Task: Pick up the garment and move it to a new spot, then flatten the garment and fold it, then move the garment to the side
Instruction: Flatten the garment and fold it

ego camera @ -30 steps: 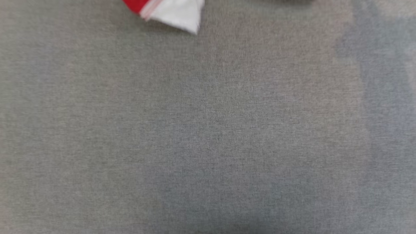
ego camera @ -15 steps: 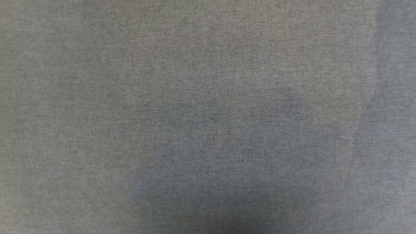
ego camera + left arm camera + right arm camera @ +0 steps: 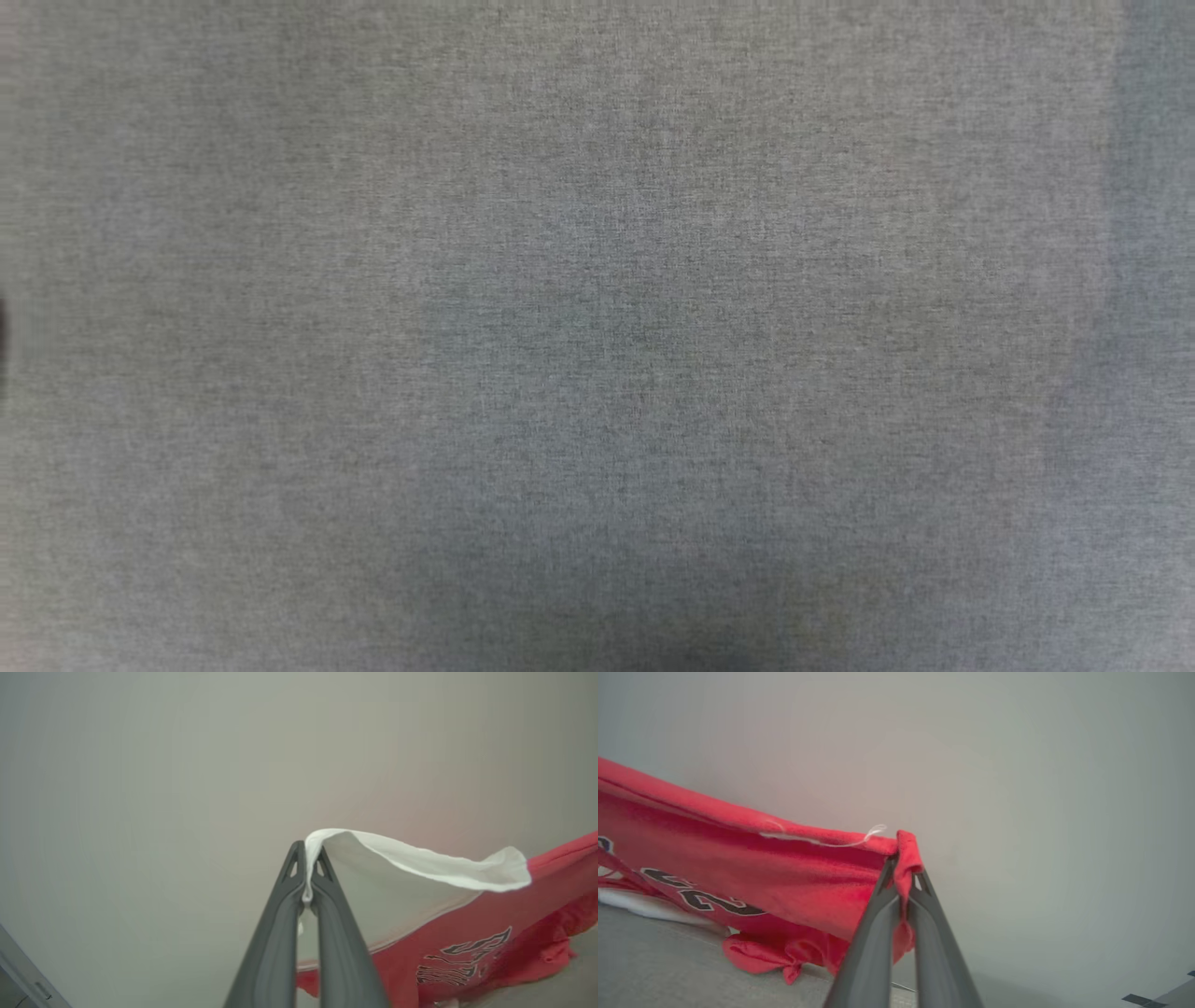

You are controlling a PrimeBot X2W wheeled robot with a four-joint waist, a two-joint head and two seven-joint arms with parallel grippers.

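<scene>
The garment (image 3: 467, 938) is a red T-shirt with dark lettering and a white sleeve (image 3: 420, 863). In the left wrist view my left gripper (image 3: 307, 854) is shut on the sleeve's edge, which arches off to the right. In the right wrist view my right gripper (image 3: 903, 861) is shut on a red edge of the garment (image 3: 761, 877). The cloth stretches away to the left from it. The garment's lower part hangs down and bunches on the grey surface (image 3: 668, 966).
The head view looks down on grey woven fabric (image 3: 597, 336), with a dark sliver at its left edge (image 3: 2, 336). A pale wall stands behind the garment in both wrist views. Black marks (image 3: 1141, 1000) lie at the lower right of the right wrist view.
A second ago the garment's red and white corner showed at the top of the head view; that view has since shifted and the corner has left it.
</scene>
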